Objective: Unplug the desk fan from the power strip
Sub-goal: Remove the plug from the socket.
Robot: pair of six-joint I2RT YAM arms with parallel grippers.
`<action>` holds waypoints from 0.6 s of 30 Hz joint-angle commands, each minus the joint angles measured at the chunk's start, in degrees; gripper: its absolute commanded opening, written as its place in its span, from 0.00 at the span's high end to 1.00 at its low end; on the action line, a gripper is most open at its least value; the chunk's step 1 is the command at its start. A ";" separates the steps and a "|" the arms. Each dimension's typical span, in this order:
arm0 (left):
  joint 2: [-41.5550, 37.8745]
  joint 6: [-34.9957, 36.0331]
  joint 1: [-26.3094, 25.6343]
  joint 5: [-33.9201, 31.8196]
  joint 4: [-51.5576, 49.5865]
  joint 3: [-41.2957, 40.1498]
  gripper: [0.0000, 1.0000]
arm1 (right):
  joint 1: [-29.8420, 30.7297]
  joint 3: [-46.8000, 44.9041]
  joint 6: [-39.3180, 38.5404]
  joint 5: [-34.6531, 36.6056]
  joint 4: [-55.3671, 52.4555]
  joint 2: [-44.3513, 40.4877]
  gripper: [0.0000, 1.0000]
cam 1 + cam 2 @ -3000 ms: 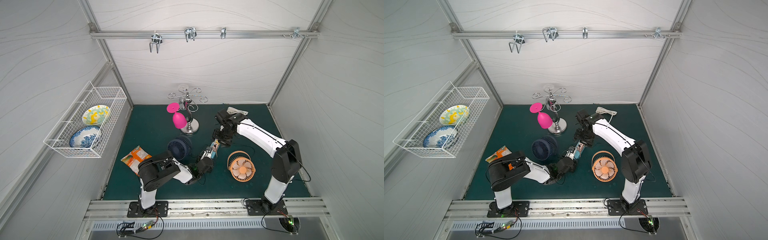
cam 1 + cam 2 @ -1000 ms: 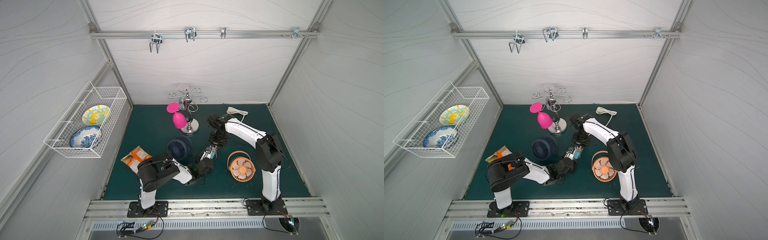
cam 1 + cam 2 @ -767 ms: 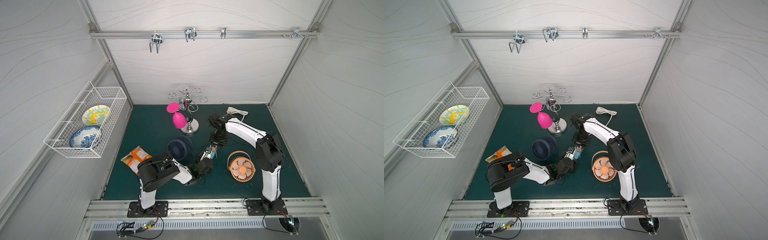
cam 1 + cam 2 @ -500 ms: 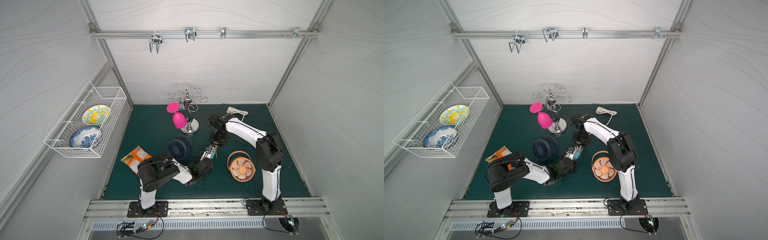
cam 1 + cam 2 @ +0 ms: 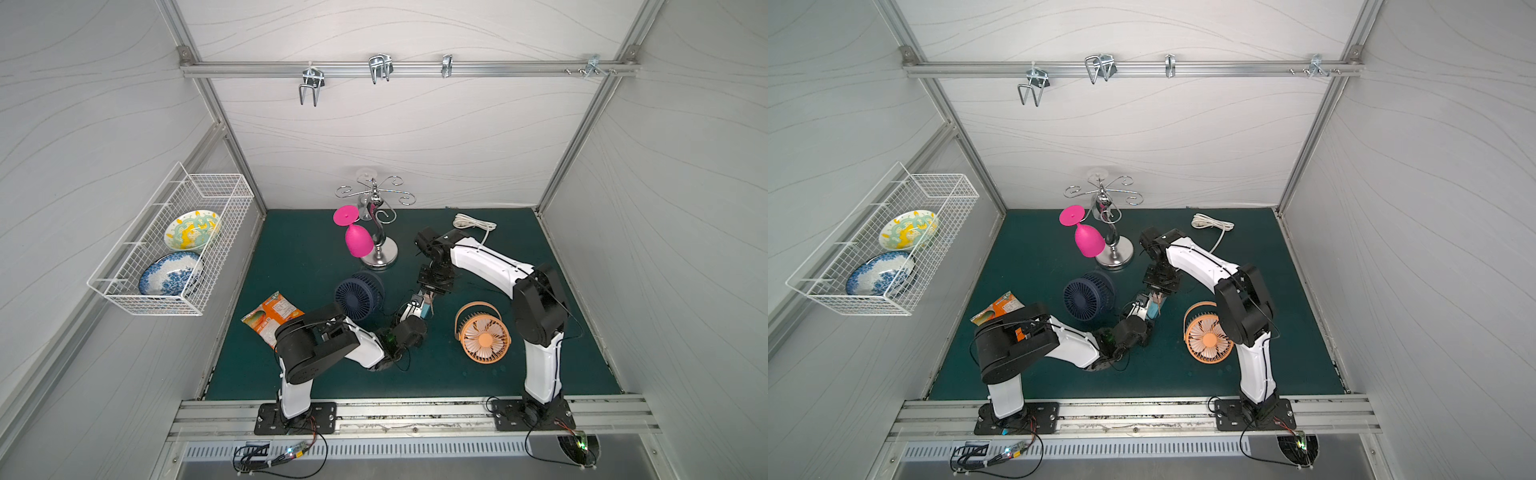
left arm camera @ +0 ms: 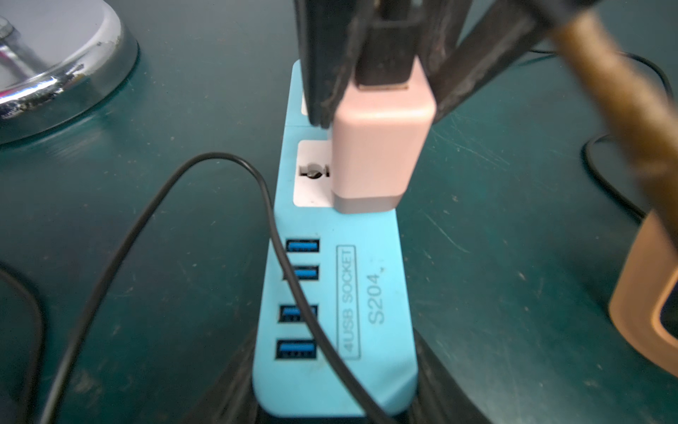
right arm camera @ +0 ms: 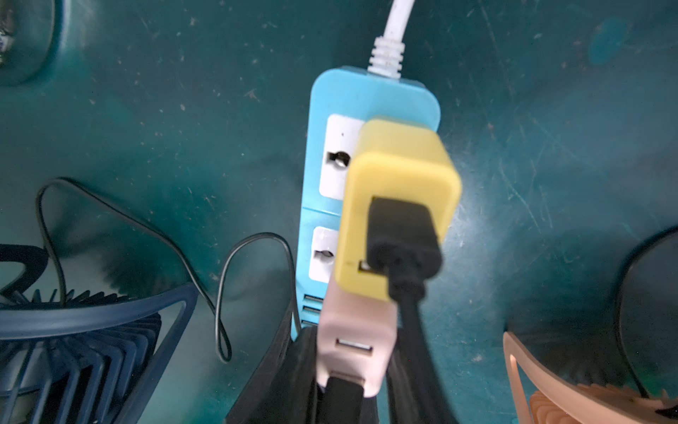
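The navy desk fan [image 5: 359, 296] [image 5: 1088, 297] lies mid-table, and its thin black cable [image 6: 220, 158] loops across the power strip. The light-blue power strip [image 5: 424, 309] [image 6: 337, 293] [image 7: 367, 91] lies between both arms. My left gripper [image 5: 411, 316] [image 6: 335, 398] is shut on its USB end. The fan's pink plug adapter [image 6: 381, 147] [image 7: 352, 330] stands on the nearer white socket, and my right gripper [image 5: 428, 297] [image 7: 354, 356] is shut on it from above. Whether its pins are out of the socket is hidden. A yellow adapter [image 7: 400, 183] with a thick black cable fills the farther socket.
An orange fan [image 5: 484, 336] [image 5: 1209, 338] lies right of the strip. A chrome glass stand [image 5: 378, 253] with a pink glass [image 5: 357, 243] stands behind the navy fan. A snack packet [image 5: 270, 316] lies at the left, and the strip's coiled white cord [image 5: 476, 224] at the back.
Since three seconds ago the right arm has folded in and its gripper has come down onto the pink plug adapter. Over the last second nothing visibly shifts.
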 commanded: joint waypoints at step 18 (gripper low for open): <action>0.25 -2.31 -0.02 -0.24 -0.41 0.78 0.80 | -2.02 -5.99 2.12 -1.87 3.70 -5.49 0.94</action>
